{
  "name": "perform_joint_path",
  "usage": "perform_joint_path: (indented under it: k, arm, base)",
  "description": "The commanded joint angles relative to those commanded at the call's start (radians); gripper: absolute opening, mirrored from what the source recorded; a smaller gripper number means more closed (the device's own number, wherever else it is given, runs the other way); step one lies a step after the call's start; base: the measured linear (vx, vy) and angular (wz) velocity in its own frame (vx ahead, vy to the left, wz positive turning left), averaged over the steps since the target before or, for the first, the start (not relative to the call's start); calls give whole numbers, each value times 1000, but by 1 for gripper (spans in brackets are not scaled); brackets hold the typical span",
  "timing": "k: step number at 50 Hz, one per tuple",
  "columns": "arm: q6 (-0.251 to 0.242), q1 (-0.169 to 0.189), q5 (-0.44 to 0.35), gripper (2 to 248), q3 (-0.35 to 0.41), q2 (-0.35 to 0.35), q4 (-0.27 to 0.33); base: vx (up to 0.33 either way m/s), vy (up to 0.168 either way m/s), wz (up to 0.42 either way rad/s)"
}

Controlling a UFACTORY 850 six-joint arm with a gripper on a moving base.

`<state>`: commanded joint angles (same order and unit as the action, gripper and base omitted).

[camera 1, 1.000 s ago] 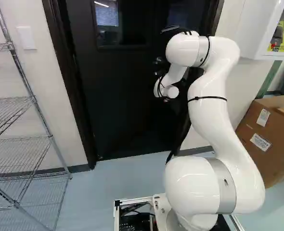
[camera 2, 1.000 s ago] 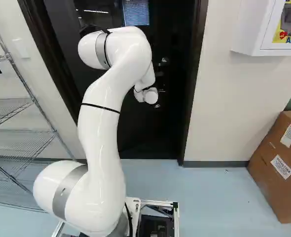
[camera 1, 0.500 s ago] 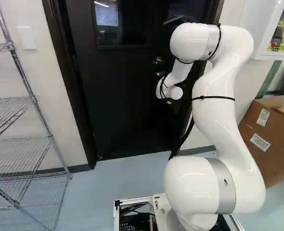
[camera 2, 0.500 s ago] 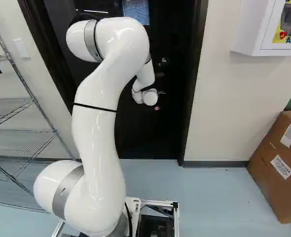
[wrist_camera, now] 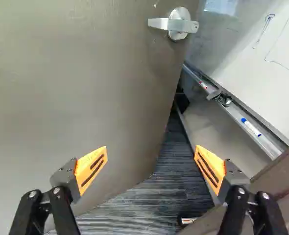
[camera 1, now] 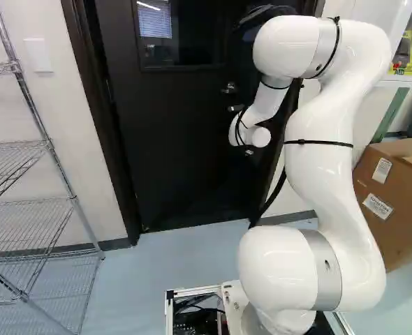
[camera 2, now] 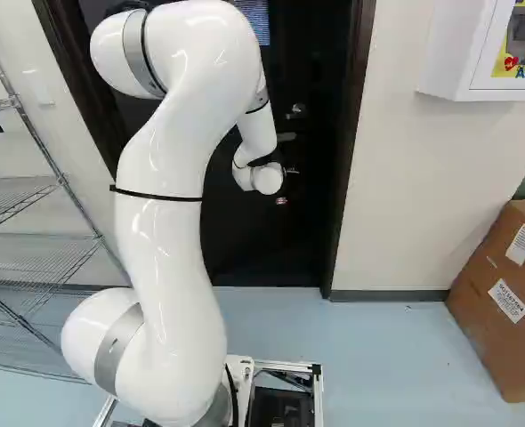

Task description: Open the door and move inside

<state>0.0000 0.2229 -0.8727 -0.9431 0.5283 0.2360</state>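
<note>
Mostly hidden behind the white wrist, my gripper (camera 1: 249, 151) is in front of the dark door (camera 1: 171, 146) near its handle side. The left base view shows the lever handle (camera 1: 235, 108) just above the wrist. In the wrist view my gripper (wrist_camera: 151, 154) stands open, its orange-padded fingers wide apart with nothing between them. The door (wrist_camera: 81, 83) fills one side there, its lever (wrist_camera: 179, 23) out ahead, touched by neither finger. Past the door's free edge a gap shows the space beyond, so the door stands ajar; the base views hide that edge.
Through the gap are a whiteboard (wrist_camera: 267, 58) with a marker tray and a ridged dark floor (wrist_camera: 149, 200); the door frame (wrist_camera: 281, 188) is beside one finger. A wire shelf (camera 1: 31, 202) stands left, a cardboard box (camera 2: 503, 294) and wall cabinet (camera 2: 476, 53) right.
The arm's upper bend has swung back toward the base cameras, and the wrist has moved level, uncovering more of the lever in the left base view. The base has not moved.
</note>
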Motion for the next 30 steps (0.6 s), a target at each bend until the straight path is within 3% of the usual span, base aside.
perform_joint_path:
  k: [30]
  arm:
    - [0, 20, 0, 247, 169, -130, -6]
  base:
    - [0, 0, 0]
